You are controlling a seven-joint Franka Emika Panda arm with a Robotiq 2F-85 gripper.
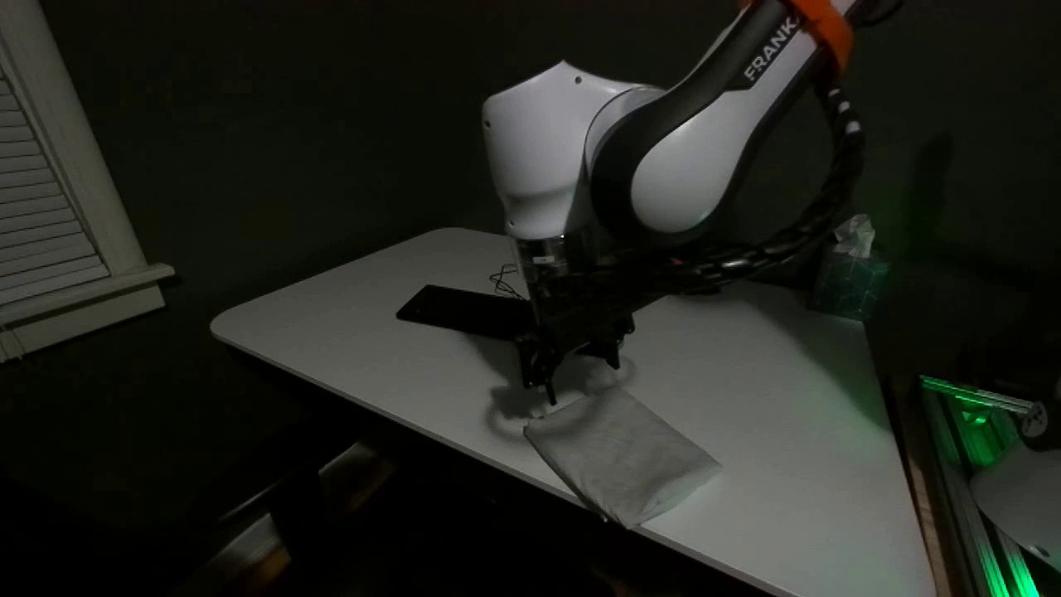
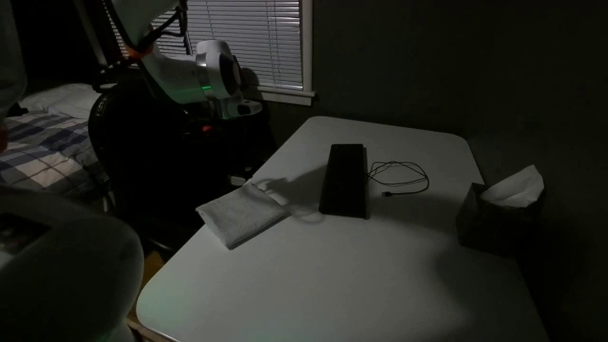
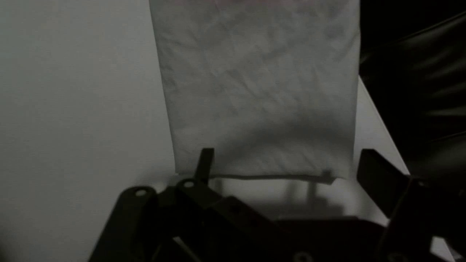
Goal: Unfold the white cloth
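Robotiq gripper [image 3: 286, 151]: fingers [image 3: 206, 160] spread well apart, nothing gripped between them; fingertips poised above the white table [image 2: 380, 275] at one end of the white cloth [image 3: 262, 83], with no contact visible. Cloth location: on the table, close to its edge, one corner apparently projecting past it.

Caution: clamping the full stack would probably lift the cloth as a bundle instead of unfolding it; the likely cause would be fingers descending too low at the cloth's end. Dragging toward the table edge could drop the cloth, since the projecting corner lacks support. Dim light and the shadow [image 3: 291, 136] across the gripper end could hide the top layer.

Cloth appearance: folded rectangle, off-white to grey, lightly creased, with stacked layers showing along one side in both exterior views and a small flap at the gripper end in the wrist view.

Beyond the gripper: a long flat black bar [image 2: 346, 180] on the table, apart from the cloth; then a tissue box [image 2: 489, 230] at the table's opposite side; farthest, a slatted window blind [image 2: 247, 38].
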